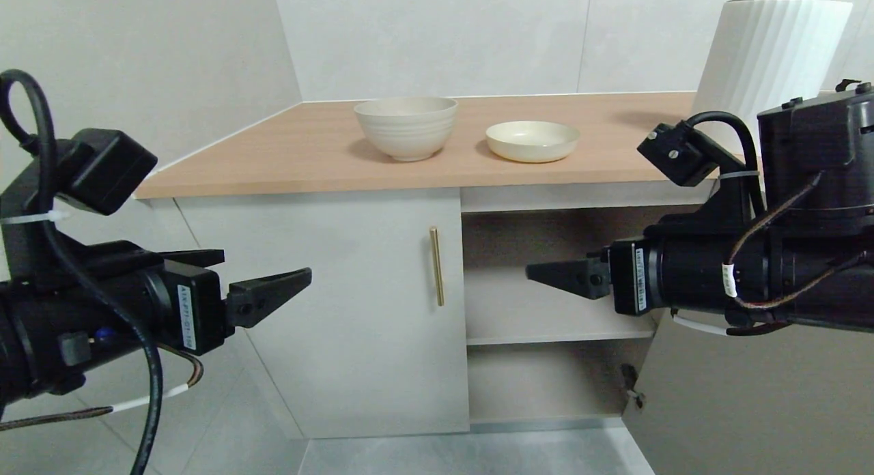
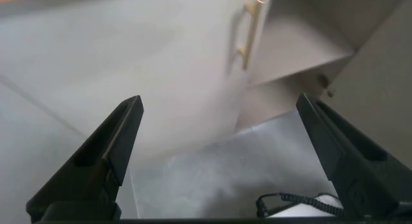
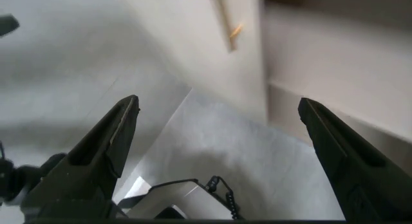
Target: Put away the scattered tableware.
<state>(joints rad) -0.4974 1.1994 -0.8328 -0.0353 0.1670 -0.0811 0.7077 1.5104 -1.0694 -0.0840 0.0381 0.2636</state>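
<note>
I log: wooden desk (image 1: 307, 154) over a cupboard (image 1: 355, 304), right compartment open. Ribbed cream bowl (image 1: 405, 127) upright on the desk. Shallow cream dish (image 1: 532, 140) near it, apart. My left end effector (image 2: 217, 100) and right end effector (image 3: 219, 100) face the cupboard front, jaws spread wide.

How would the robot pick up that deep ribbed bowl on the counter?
Probably by its rim: the bowl stands upright, mouth open, and its round body looks too wide to span. Come from above on the near side, one finger inside the wall, one outside.
</note>
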